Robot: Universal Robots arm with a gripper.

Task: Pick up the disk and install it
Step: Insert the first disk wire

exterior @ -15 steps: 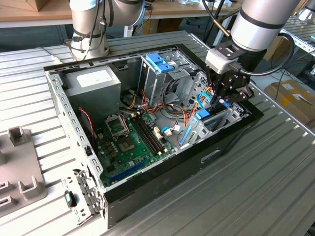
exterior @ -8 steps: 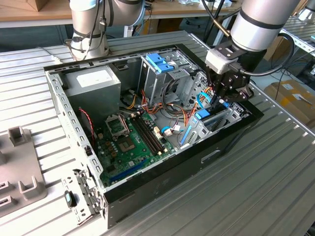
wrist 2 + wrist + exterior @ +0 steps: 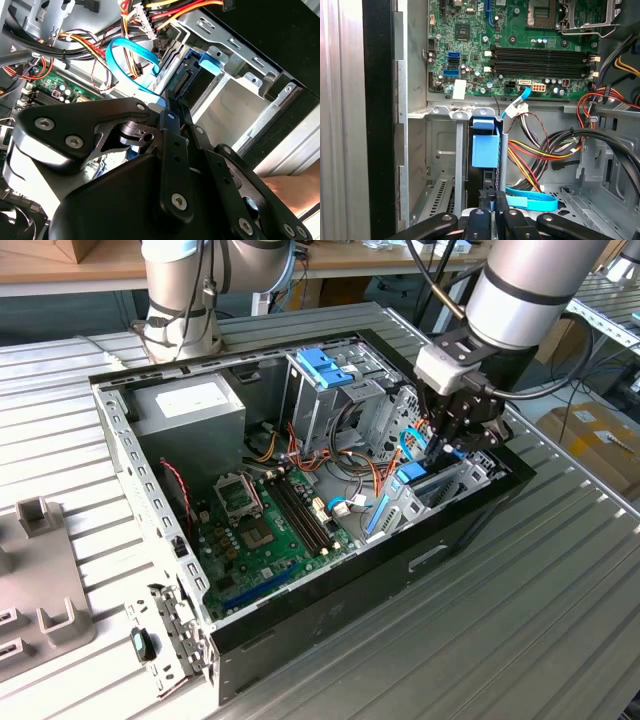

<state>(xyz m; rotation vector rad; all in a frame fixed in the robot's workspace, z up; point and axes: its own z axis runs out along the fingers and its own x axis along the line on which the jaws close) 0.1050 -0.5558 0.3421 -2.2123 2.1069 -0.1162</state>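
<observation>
Reaching into the open computer case [image 3: 330, 625] on the worktop [image 3: 520, 620], the end effector [image 3: 447, 445] sits over the metal drive bay [image 3: 440, 112] at the case's corner towards the exterior view's right. Fingers [image 3: 504, 212] are pressed nearly together, pinching the edge of the disk [image 3: 485, 150]. The disk stands on edge in the bay slot, light-blue carrier showing, beside the motherboard [image 3: 265, 530].
</observation>
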